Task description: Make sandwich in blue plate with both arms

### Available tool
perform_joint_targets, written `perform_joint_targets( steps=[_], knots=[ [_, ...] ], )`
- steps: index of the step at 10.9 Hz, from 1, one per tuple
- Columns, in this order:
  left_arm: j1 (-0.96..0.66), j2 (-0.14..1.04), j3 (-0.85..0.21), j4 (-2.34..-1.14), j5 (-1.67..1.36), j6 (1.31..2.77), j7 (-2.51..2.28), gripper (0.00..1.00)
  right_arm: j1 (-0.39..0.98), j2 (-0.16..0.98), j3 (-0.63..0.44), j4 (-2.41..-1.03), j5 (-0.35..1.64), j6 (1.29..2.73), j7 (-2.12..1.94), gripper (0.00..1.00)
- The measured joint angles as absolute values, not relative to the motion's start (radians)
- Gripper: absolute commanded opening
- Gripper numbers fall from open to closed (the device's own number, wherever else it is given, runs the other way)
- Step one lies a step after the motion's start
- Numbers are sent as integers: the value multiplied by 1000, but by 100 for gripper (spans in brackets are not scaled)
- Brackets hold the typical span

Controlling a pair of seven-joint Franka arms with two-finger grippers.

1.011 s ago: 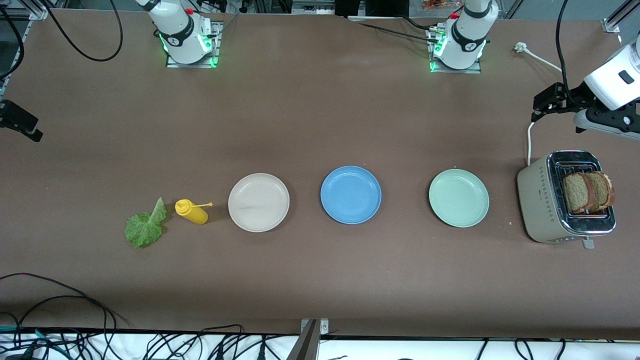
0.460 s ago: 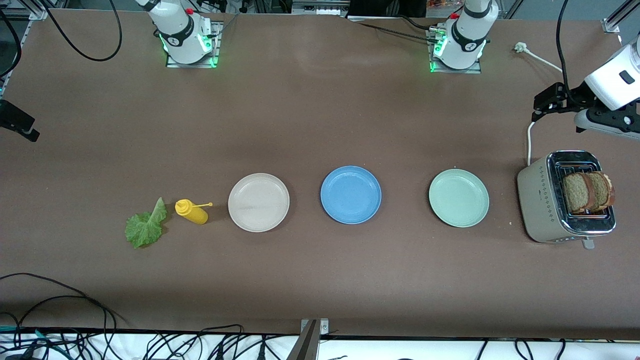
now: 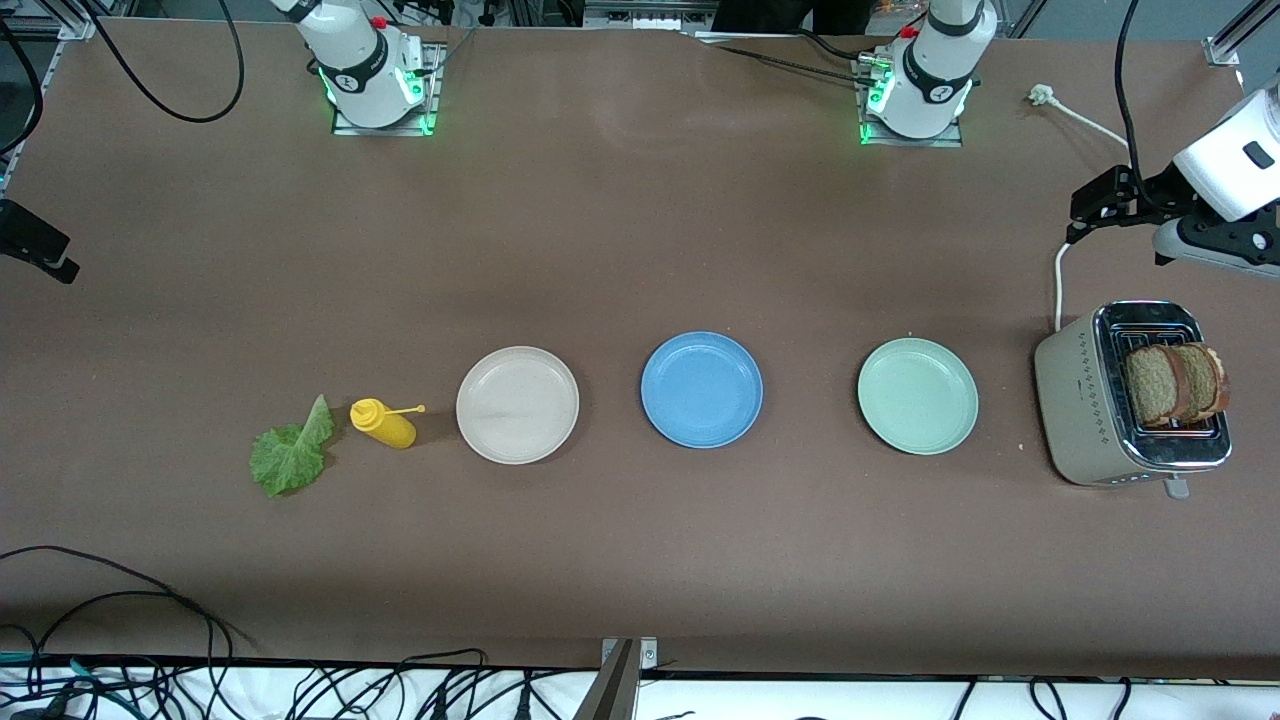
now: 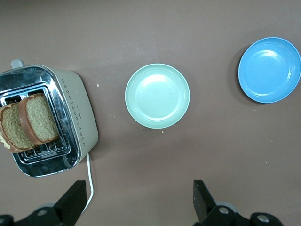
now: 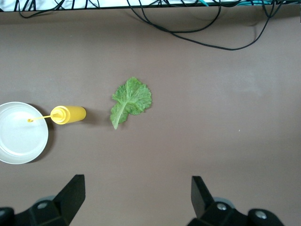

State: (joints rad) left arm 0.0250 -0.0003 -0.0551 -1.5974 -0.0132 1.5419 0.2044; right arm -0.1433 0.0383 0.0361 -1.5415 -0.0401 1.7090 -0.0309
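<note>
The sandwich exists only as parts. Its two bread slices [image 3: 1175, 385] stand upright in the toaster [image 3: 1085, 410] at the left arm's end of the desk. Its lettuce leaf [image 3: 290, 455] lies flat at the right arm's end, beside the yellow bottle [image 3: 383, 423]. The blue plate [image 3: 701, 389] sits bare at mid-frame in the front view, between the cream plate [image 3: 517, 404] and the mint plate [image 3: 917, 395], so I judge either arm can reach it. I have the left claw [image 4: 137, 200] hanging over the desk near the toaster, fingers wide apart and holding nothing. The right claw [image 5: 136, 193] hangs over the desk near the leaf, equally spread and empty. Each waits by its own ingredient.
</note>
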Motion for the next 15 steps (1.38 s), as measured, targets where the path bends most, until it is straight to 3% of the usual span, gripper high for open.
perform_joint_targets(
  steps=[15],
  knots=[
    [90, 51, -48, -1598, -13, 1536, 204, 100, -143, 38, 36, -1541, -40, 1709, -31, 100]
  ],
)
